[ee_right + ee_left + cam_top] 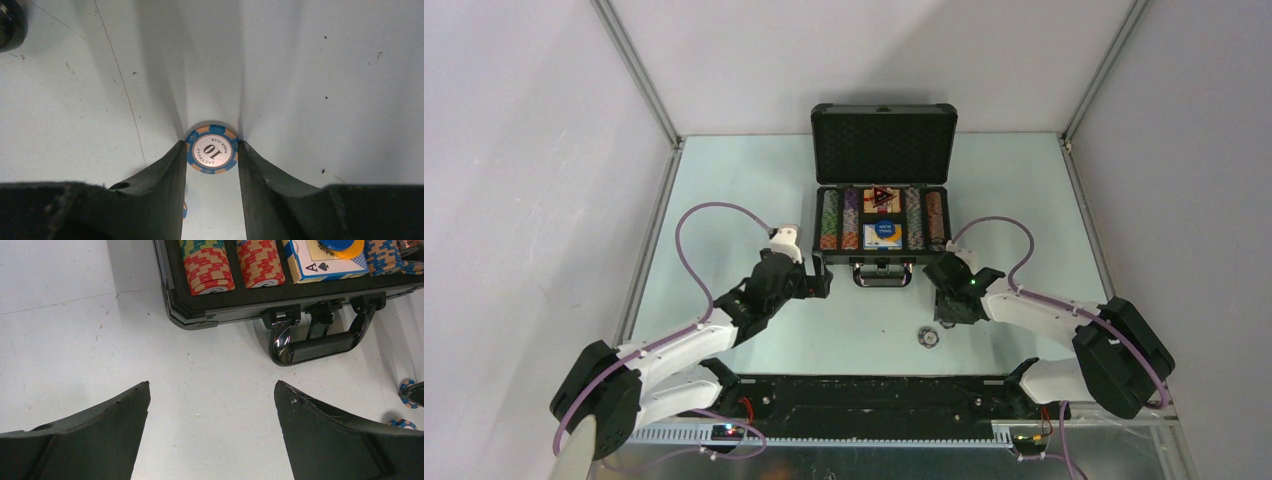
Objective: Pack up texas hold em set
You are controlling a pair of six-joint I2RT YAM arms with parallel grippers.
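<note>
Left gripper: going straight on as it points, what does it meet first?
Probably the front wall of the briefcase, left of its handle. The left gripper, open, may tilt down, so the table could come first; depth unclear.

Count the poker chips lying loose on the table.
2. One chip between the right claw fingers; the other chip beside it, nearer the arm bases. More may hide beneath the arm.

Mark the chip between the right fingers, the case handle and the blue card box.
chip (212,149), right wrist view, its printed centre.
handle (320,346), left wrist view, the grip bar.
blue card box (306,261), left wrist view, top face near the ace.
</note>
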